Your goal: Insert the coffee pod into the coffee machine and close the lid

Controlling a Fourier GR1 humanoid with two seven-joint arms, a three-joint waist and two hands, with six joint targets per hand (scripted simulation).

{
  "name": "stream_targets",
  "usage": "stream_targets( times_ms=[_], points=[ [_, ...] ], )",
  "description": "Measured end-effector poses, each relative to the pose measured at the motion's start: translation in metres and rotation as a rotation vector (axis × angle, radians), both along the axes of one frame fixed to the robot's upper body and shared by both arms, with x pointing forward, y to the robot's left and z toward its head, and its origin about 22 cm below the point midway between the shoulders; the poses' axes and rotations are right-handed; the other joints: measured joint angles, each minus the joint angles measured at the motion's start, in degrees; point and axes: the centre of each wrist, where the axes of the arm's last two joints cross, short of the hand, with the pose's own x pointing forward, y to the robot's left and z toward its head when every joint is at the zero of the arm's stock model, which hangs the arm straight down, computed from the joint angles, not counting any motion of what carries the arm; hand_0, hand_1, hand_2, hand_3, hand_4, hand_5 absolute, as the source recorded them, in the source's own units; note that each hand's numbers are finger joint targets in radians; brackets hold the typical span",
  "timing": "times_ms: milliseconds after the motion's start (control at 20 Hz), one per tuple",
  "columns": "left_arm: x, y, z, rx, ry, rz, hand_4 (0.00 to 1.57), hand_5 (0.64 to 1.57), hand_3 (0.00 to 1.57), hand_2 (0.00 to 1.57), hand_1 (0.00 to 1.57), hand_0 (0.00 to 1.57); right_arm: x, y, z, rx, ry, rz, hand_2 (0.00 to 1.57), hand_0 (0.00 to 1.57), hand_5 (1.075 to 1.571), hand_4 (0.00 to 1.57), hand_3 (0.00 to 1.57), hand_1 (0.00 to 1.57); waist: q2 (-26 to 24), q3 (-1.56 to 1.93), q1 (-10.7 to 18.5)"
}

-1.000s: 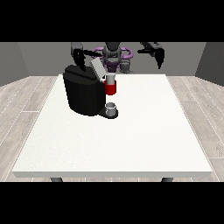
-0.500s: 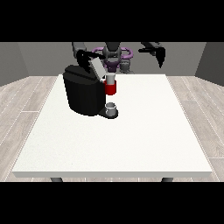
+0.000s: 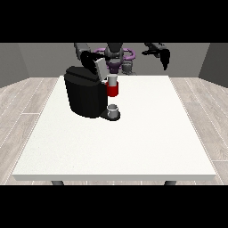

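Observation:
The black coffee machine (image 3: pixel 84 95) stands on the left half of the white table (image 3: pixel 133 138). Its pale lid (image 3: pixel 99 67) is tilted up at the top. At the machine's front, a pale coffee pod (image 3: pixel 112 80) sits in the red holder (image 3: pixel 113 91). Below it a small grey cup (image 3: pixel 113 110) rests on the machine's base. The hand at the view's left (image 3: pixel 87 58) is right behind the raised lid, close to or touching it. The hand at the view's right (image 3: pixel 163 55) hangs in the air beyond the table's far edge, fingers relaxed and holding nothing.
The robot's torso (image 3: pixel 116 58) is behind the table's far edge. White tabletop stretches to the right of the machine and towards the camera. Wooden floor surrounds the table.
The hand at the view's left and the lid have shifted slightly to the right over the machine's top. The hand at the view's right has edged a little to the right.

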Motion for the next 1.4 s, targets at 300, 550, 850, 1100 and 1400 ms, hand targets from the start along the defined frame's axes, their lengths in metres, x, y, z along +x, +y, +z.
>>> stream_targets(
  times_ms=[300, 550, 850, 1100, 1400],
  points=[
    [-0.006, 0.007, -0.012, 0.004, 0.014, 0.015, 0.0, 1.571, 0.0, 0.0, 0.0, 0.0, 0.004, 0.014, 0.002, -0.028, 0.024, 0.033, 0.0, 0.0, 1.571, 0.15, 0.0, 0.0, 0.35, 0.14, -0.26],
    [-0.003, 0.012, -0.013, -0.005, 0.02, 0.034, 0.14, 1.571, 0.0, 0.0, 0.0, 0.0, 0.009, 0.032, 0.014, -0.078, 0.01, 0.072, 0.0, 0.0, 1.571, 0.21, 0.0, 0.0, 0.45, 0.17, -0.65],
    [-0.001, 0.01, -0.018, 0.004, 0.012, 0.048, 0.12, 1.571, 0.0, 0.0, 0.0, 0.0, 0.013, 0.055, 0.027, -0.129, -0.037, 0.097, 0.0, 0.0, 1.571, 0.11, 0.0, 0.0, 0.95, 0.17, -0.57],
    [0.002, 0.016, -0.013, -0.005, 0.011, 0.033, 0.0, 1.571, 0.0, 0.0, 0.0, 0.0, 0.016, 0.063, 0.029, -0.138, -0.055, 0.106, 0.0, 0.0, 1.571, 0.13, 0.0, 0.0, 1.22, 0.18, -0.03],
    [-0.001, 0.017, -0.018, -0.007, 0.012, 0.048, 0.2, 1.571, 0.0, 0.0, 0.0, 0.0, 0.006, 0.078, 0.02, -0.084, -0.083, 0.195, 0.0, 0.0, 1.571, 0.35, 0.0, 0.0, -1.05, 0.18, -1.82]
  ],
)
